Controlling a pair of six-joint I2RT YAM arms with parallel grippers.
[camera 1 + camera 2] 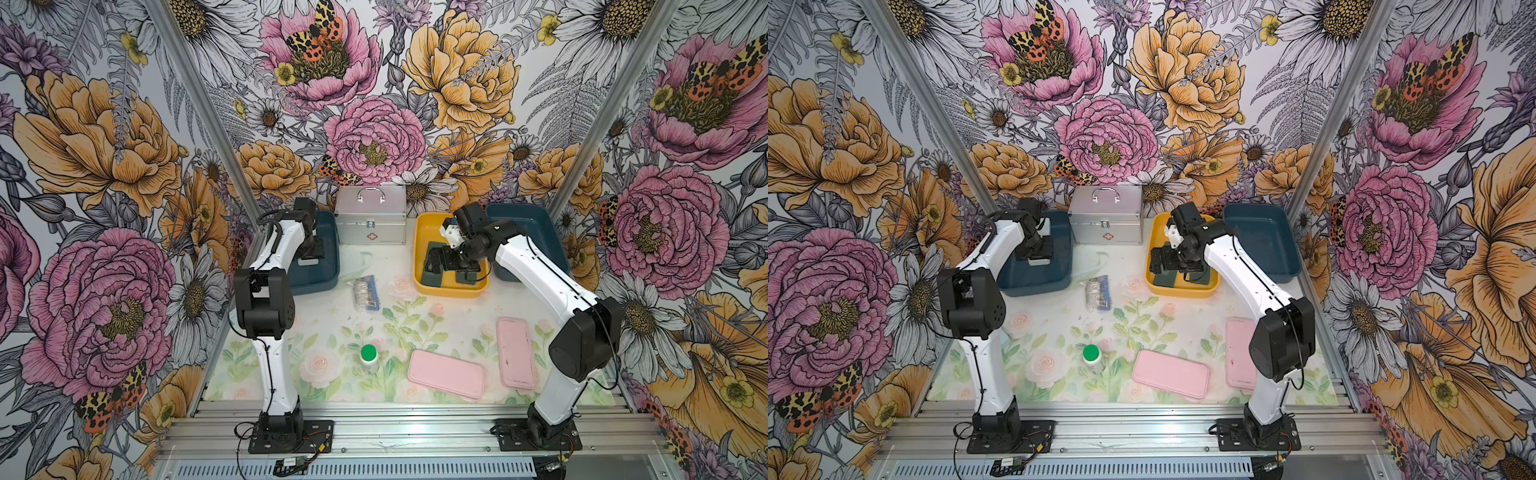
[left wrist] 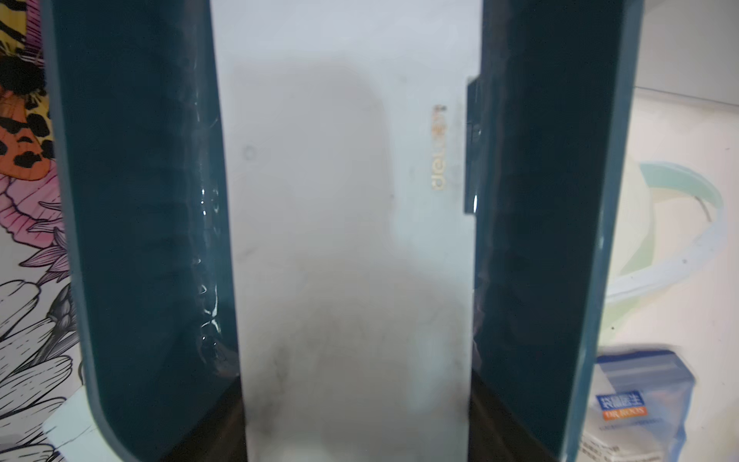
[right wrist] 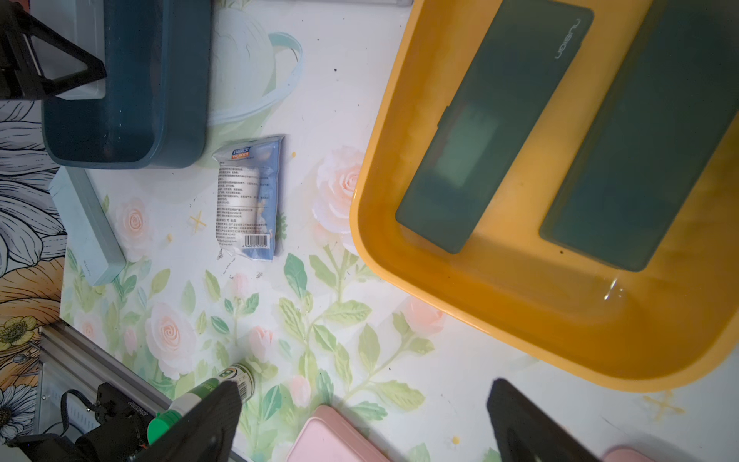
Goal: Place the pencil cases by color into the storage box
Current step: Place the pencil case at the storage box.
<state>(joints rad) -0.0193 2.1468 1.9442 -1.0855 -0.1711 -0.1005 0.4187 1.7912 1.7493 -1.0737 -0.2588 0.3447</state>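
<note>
Left gripper (image 1: 1038, 253) sits down inside the dark teal bin (image 1: 318, 276), upper left of a top view. It is clamped across 1 pale blue case (image 2: 352, 200), with black fingers (image 2: 216, 432) flush on both long edges. A 2nd pale blue case (image 3: 86, 228) lies on the table (image 1: 332, 316) just beside that bin.

Right gripper (image 3: 364, 388) hangs over the yellow bin (image 1: 428, 232), jaws wide apart and nothing between them. 2 dark green cases (image 3: 492, 132) (image 3: 640, 140) lie side by side inside.

2 pink cases (image 1: 446, 374) (image 1: 516, 353) lie on the table, lower right of both top views. They are well apart from the right gripper, toward the frame's bottom edge and near the right arm's base.

Judgement: the right arm is nearer. 1 long axis runs roughly left-right, the other roughly top-to-bottom.
</note>
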